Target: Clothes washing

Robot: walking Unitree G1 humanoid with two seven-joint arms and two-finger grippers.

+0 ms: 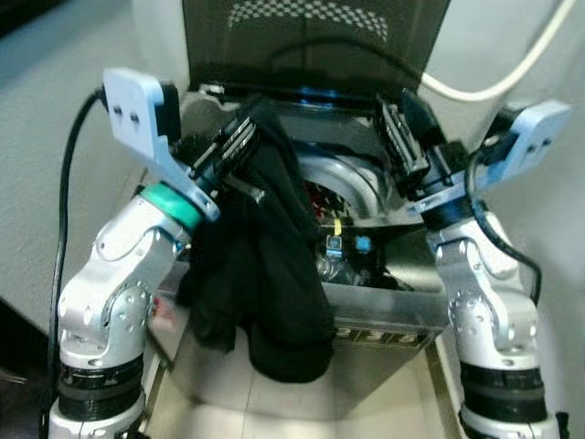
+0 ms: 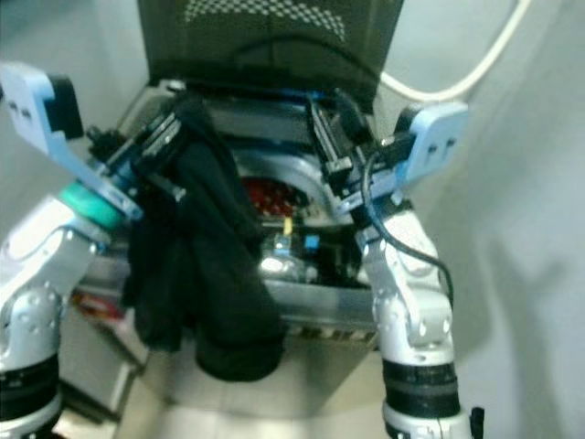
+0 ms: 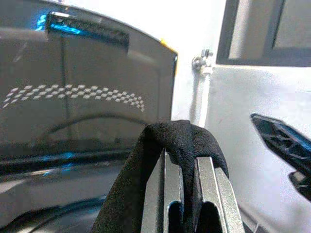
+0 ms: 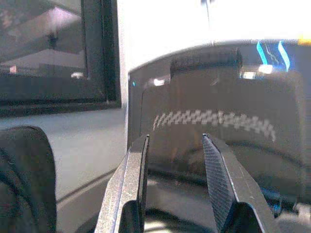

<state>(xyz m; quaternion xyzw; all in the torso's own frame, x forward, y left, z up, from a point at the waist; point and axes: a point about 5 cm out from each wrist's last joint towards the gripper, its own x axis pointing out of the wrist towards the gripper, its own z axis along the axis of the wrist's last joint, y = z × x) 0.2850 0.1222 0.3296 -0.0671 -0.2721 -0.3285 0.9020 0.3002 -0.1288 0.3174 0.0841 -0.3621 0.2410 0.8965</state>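
The washing machine (image 1: pixel 384 311) stands open, its dark lid (image 1: pixel 311 41) raised upright at the back, a wall close on each side. The left gripper (image 1: pixel 239 144) is clamped on a black garment (image 1: pixel 265 274) above the tub's left rim; the limp, crumpled cloth hangs down over the front edge. The right gripper (image 1: pixel 402 137) hovers over the right rim, its 2 fingers apart and holding nothing.

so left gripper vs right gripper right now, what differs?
The left gripper is shut on the black garment; the right gripper is open and holds nothing. Cloth drapes over the left fingers and hangs down the front of the washing machine; the right fingers are bare. Both are raised over the open tub, facing the lifted lid.
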